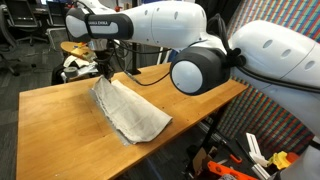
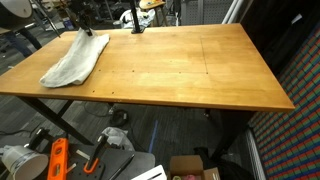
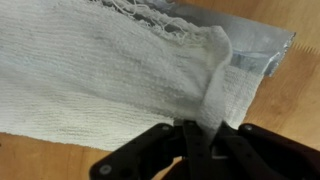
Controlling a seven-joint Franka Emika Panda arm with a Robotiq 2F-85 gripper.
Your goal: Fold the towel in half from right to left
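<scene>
1. the gripper (image 3: 196, 140) comes in from the bottom of the wrist view with its jaws pressed together, pinching a ridge of the towel (image 3: 100, 80) between them.
2. in an exterior view the gripper (image 1: 104, 68) hangs over the far edge of the table (image 1: 50, 125). the towel (image 1: 132, 113) rises to it at one corner like a small tent, and the rest lies on the wood.
3. the towel is pale grey-white and loosely woven. in the wrist view a darker grey edge shows at its upper right, with bare wood just beside it.
4. in an exterior view the towel (image 2: 72, 62) lies rumpled near a far corner of the table (image 2: 200, 75), well apart from the opposite end.
5. in that view the gripper is small and dark against the clutter behind, but it holds the towel's far end.
6. the arm (image 1: 170, 25), white with a black joint, reaches across above the table towards the towel.
7. a white-and-dark bundle (image 1: 72, 70) sits just beyond the table's far edge, near the gripper and apart from the towel.
8. beside the table lie an orange tool (image 2: 57, 160) and a cardboard box (image 2: 195, 168).
</scene>
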